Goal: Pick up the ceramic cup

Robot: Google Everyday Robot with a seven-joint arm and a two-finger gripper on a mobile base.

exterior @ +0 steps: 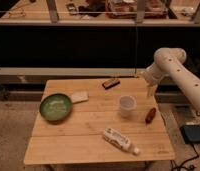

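The ceramic cup (127, 105), small, plain white and slightly tapered, stands upright on the wooden table (88, 140), right of centre. My gripper (151, 90) hangs at the end of the white arm, above the table's right edge, up and to the right of the cup and apart from it. It holds nothing that I can see.
A green bowl (56, 107) sits at the left with a pale sponge-like block (79, 97) beside it. A dark flat bar (111, 83) lies at the back. A brown oblong item (151, 115) lies right of the cup. A white labelled bottle (120, 140) lies near the front. A dark device (192, 133) sits on the floor at right.
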